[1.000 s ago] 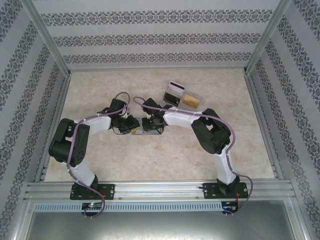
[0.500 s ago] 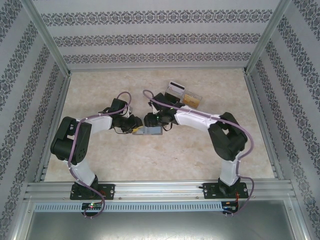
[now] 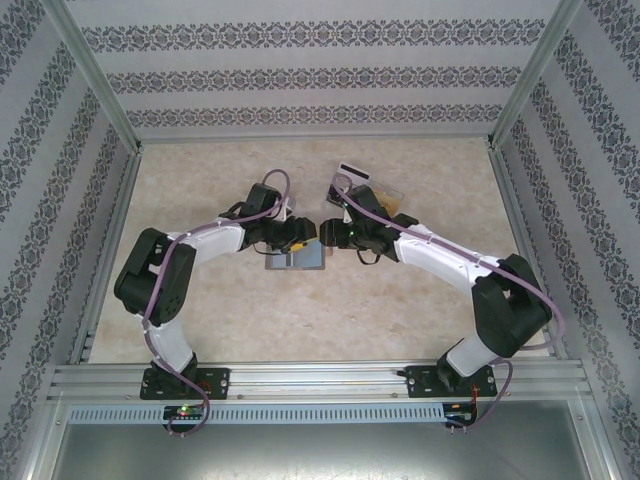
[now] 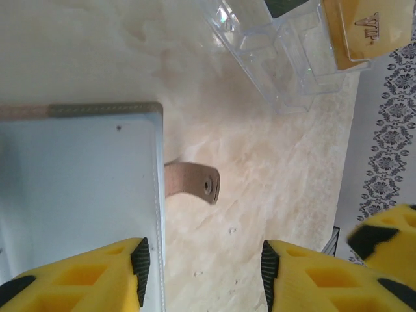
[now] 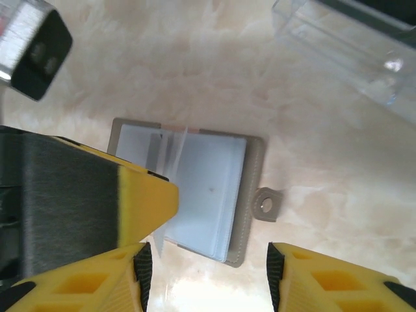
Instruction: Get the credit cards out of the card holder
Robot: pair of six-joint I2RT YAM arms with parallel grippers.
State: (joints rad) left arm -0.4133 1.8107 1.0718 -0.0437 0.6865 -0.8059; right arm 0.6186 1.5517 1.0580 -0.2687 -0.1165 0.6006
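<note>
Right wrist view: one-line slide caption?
Open right gripper hovers over the flat grey bifold card holder, lying open on the beige marbled table.

A clear plastic tray with moulded compartments lies on a pale beige, marble-patterned desk. It sits ahead of the left arm's yellow fingers and off to their right, well apart. One corner also lies ahead and right of the right arm's fingers. Grey floral-striped wall panels in a silver metal frame enclose the desk.

card holder cut off left, gold card cropped top
</note>
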